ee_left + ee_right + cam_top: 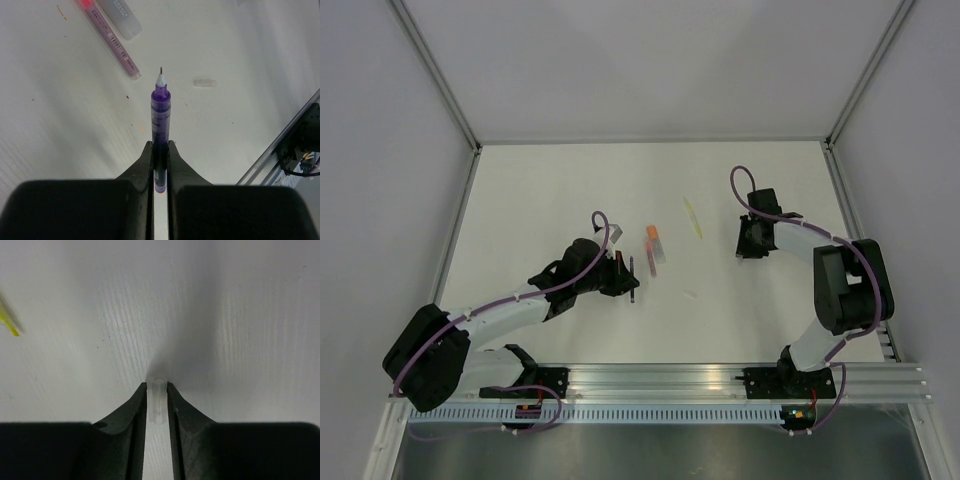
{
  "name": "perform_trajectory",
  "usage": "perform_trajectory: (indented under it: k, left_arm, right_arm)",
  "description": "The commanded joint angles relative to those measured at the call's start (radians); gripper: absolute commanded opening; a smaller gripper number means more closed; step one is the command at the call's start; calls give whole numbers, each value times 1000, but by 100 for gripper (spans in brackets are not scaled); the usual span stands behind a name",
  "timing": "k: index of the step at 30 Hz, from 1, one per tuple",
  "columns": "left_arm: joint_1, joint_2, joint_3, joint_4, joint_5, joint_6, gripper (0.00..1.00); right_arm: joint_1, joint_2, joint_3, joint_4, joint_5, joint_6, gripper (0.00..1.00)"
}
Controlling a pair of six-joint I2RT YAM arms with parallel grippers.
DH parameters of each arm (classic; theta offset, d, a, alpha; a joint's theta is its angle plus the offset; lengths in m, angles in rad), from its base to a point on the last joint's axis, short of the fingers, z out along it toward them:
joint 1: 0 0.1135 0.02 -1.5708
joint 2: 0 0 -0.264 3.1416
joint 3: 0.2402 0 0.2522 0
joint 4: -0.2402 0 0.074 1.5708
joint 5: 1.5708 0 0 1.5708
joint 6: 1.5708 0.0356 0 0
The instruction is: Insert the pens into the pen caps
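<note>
with your left gripper clamping the purple pen and right gripper pinching a clear cap between its fingertips, line up nib and cap mouth next.

We see the left arm and the right arm built alike: white tubular links between bulky black joint housings, with a purple cable running the length of each down to a black base plate bolted at the near edge of the counter. Each arm ends in a black gripper, the left gripper and the right gripper. Up close, the fingers are matte black wedges that rise from a broad, blocky body and taper to narrow tips. By the bases we make out small coloured connectors.
</note>
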Motion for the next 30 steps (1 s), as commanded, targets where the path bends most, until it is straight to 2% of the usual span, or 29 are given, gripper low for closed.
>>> perform_trajectory:
  k: [1, 9, 23, 30]
  left_arm:
    - [0, 2, 39, 30, -18, 19, 2]
    - [2, 1, 41, 28, -17, 19, 2]
    - [0, -13, 39, 22, -21, 21, 2]
    - [0, -4, 39, 25, -18, 22, 2]
  right_arm:
    - [34, 30, 41, -115, 137, -42, 30]
    - [107, 39, 90, -167, 223, -19, 35]
    - [147, 128, 153, -223, 284, 13, 32]
    - [146, 142, 153, -212, 275, 4, 17]
